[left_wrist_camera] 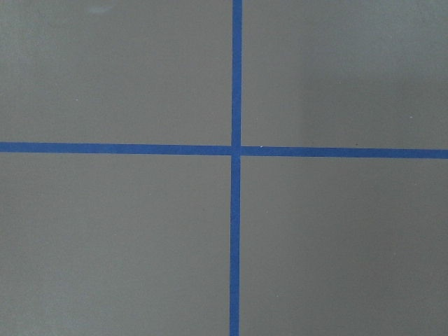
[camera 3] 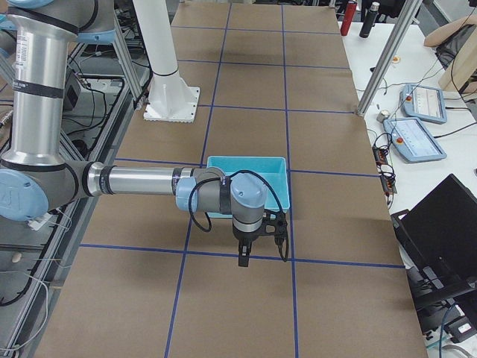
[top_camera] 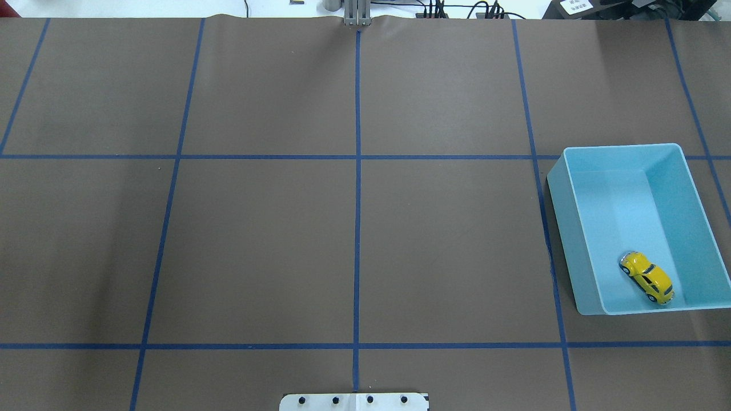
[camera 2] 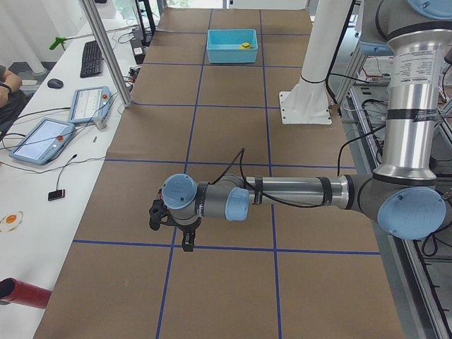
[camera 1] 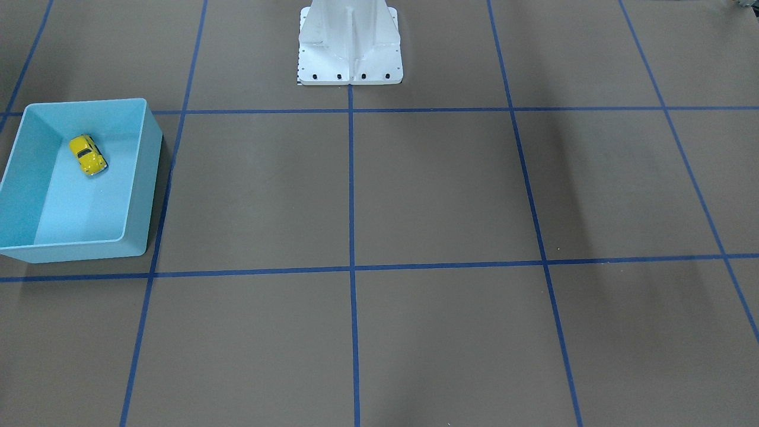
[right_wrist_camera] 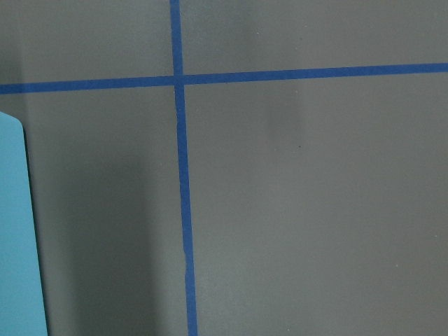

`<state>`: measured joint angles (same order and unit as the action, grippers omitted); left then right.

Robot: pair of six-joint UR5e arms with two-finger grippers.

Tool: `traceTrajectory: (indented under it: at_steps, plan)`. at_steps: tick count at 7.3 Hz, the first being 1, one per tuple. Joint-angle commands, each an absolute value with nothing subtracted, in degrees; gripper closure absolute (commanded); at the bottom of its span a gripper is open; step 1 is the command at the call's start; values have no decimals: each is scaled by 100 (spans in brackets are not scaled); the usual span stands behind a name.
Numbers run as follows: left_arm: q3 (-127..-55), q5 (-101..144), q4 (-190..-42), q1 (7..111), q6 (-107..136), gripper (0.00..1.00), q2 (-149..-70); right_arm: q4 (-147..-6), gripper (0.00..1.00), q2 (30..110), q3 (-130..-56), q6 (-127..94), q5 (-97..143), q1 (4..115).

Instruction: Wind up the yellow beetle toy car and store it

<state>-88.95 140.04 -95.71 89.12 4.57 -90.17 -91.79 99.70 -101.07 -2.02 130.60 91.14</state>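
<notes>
The yellow beetle toy car (camera 1: pixel 88 155) lies on its wheels inside the light blue bin (camera 1: pixel 142 178), near one corner. In the overhead view the car (top_camera: pixel 647 277) sits in the near end of the bin (top_camera: pixel 562 228) at the table's right. The far-end bin (camera 2: pixel 229 55) with the car (camera 2: pixel 245 46) also shows in the exterior left view. My left gripper (camera 2: pixel 171 233) hangs over bare table far from the bin; I cannot tell if it is open. My right gripper (camera 3: pixel 261 250) hangs just outside the bin (camera 3: pixel 253 168); I cannot tell its state.
Brown table cover with a blue tape grid. The white robot pedestal (camera 1: pixel 350 41) stands at the middle of the robot's side. A corner of the bin (right_wrist_camera: pixel 14 231) shows at the right wrist view's left edge. Tablets and a keyboard lie off the table's far side.
</notes>
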Motion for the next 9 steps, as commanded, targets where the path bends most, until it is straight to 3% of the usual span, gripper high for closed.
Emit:
traceTrajectory:
  at_steps: [1, 9]
  plan:
    - [-8895, 14001, -9571, 8903, 457, 0, -9018, -9176, 0, 9958, -10099, -193, 13043, 9114]
    - [-8895, 14001, -9571, 8912, 457, 0, -9018, -9176, 0, 9984, -10160, -167, 13104, 9132]
